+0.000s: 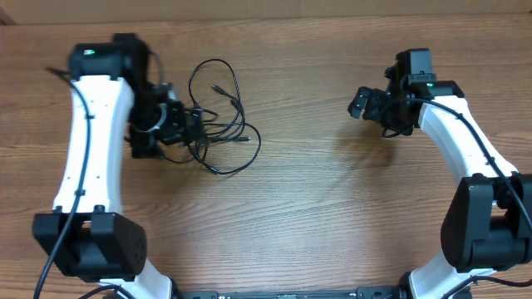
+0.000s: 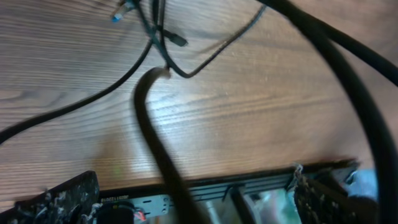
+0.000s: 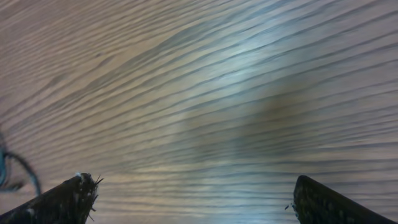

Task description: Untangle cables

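Wood-grain bench (image 1: 316,208) fills your overhead view. On its left half lies the tangle of thin black cables (image 1: 220,116), loose loops crossing one another with small plugs at the free ends. Your left fingers (image 2: 62,200) hang high above the tangle's left part, spread wide apart; one thick strand runs up between them, and you cannot tell whether it touches either. Your right fingers (image 3: 59,199) hang over the bench's right half, well apart from the tangle, likewise spread wide and gripping nothing.
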Available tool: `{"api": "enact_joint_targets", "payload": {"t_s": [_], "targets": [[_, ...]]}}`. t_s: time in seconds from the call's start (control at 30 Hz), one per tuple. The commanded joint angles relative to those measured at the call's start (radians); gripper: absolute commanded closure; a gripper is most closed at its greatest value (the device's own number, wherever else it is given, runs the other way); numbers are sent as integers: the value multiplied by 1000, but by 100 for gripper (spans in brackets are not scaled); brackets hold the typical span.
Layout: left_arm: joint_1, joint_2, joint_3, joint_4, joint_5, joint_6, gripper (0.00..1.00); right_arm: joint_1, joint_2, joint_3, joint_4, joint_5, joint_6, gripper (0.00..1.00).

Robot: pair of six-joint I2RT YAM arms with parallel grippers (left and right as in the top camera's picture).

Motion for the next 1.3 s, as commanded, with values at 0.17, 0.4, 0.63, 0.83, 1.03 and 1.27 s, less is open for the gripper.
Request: {"api": "enact_joint_targets", "payload": {"t_s": [0.17, 0.4, 0.63, 0.83, 1.03, 1.27], "targets": [[-203, 27, -20, 19, -86, -22, 0, 55, -11, 2, 19, -34, -39, 0], [-140, 59, -19, 241, -231, -172, 0, 55, -11, 2, 21, -31, -42, 0], [-105, 59, -19, 567, -615, -182, 0, 56, -11, 2, 38, -32, -42, 0], [-198, 58, -18, 850, -767, 14, 0, 56, -10, 2, 48, -31, -45, 0], [-243, 63, -18, 982, -766, 67, 0, 56, -10, 2, 48, -31, -46, 0], [-232, 134, -19, 393, -277, -185, 0, 56, -10, 2, 31, -32, -45, 0]]}}
